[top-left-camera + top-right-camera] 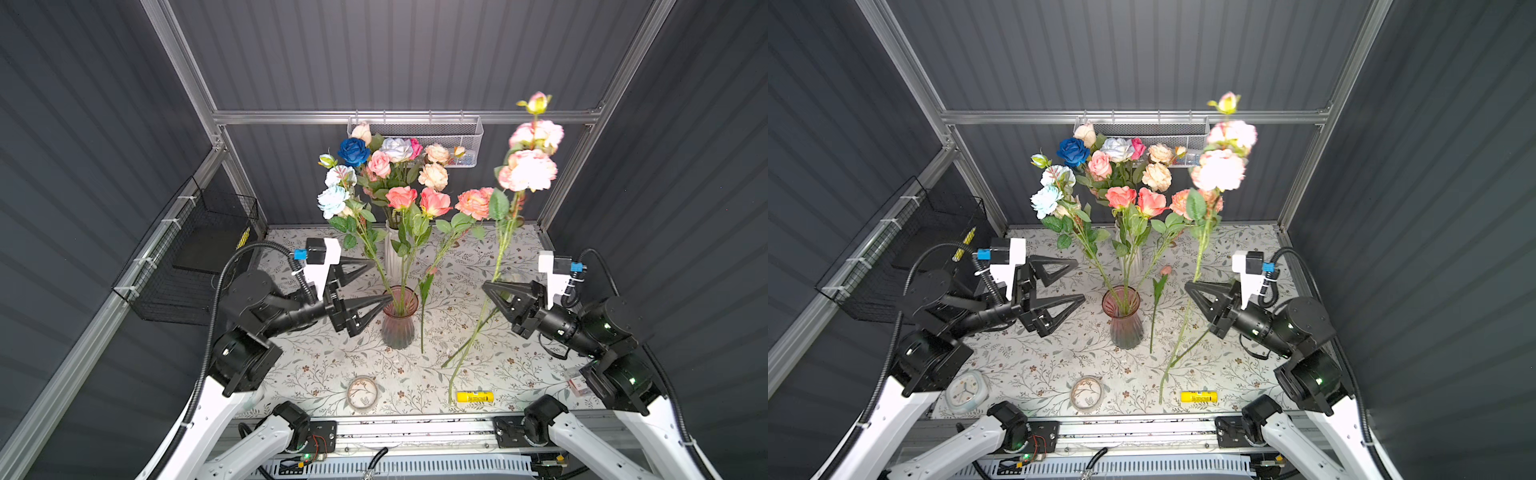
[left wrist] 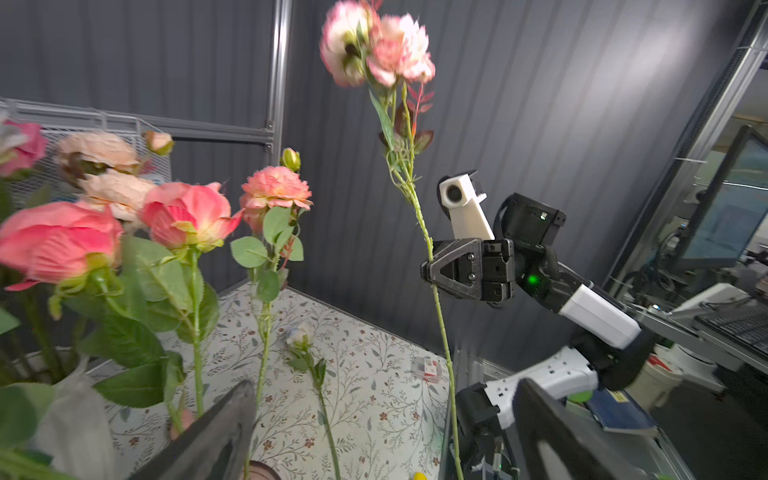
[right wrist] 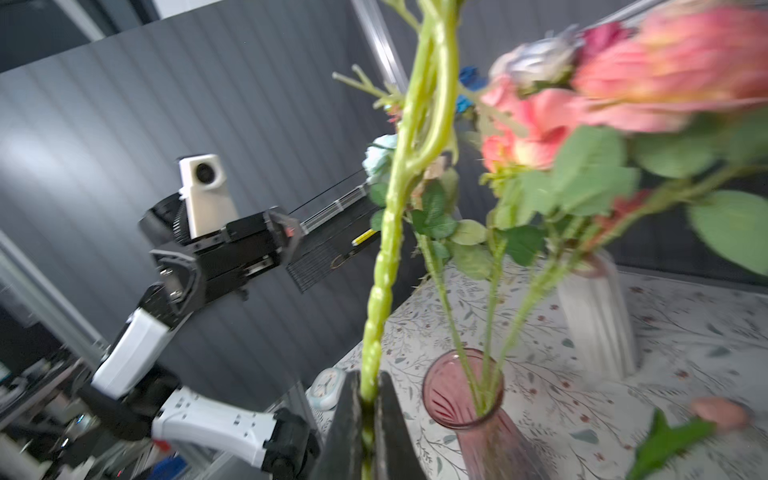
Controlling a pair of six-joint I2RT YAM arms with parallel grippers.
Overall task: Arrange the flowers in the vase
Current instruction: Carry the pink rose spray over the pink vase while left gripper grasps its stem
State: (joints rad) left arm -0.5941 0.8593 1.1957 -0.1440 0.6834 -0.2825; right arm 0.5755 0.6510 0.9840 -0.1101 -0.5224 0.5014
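Floral-print table (image 1: pixel 316 365), dark panelled walls on three sides.

Top views: my right gripper (image 1: pixel 490 289) is closed on the stem of the pale pink peony spray (image 1: pixel 528 170). Its blooms stand high above the fingers and the stem end hangs well below them. My left gripper (image 1: pixel 380 278) is wide apart and empty, with one fingertip near the rim of the pink glass vase (image 1: pixel 398 320), which already holds several flowers. A white vase (image 1: pixel 390 257) beyond those fingertips holds more. One short bud stem (image 1: pixel 423 316) lies on the table between the two grippers.

Left wrist view: my left fingers (image 2: pixel 216 436) are spread with nothing between them. Opposite them the spray is held roughly upright.

Right wrist view: my right fingers (image 3: pixel 353 424) pinch the green stem. The pink vase mouth sits just beside them.

Step in hand, as I judge it: carrying the spray to the pink vase. The next move calls for raising the stem end above the rim, centring it over the crowded mouth, lowering, then releasing.
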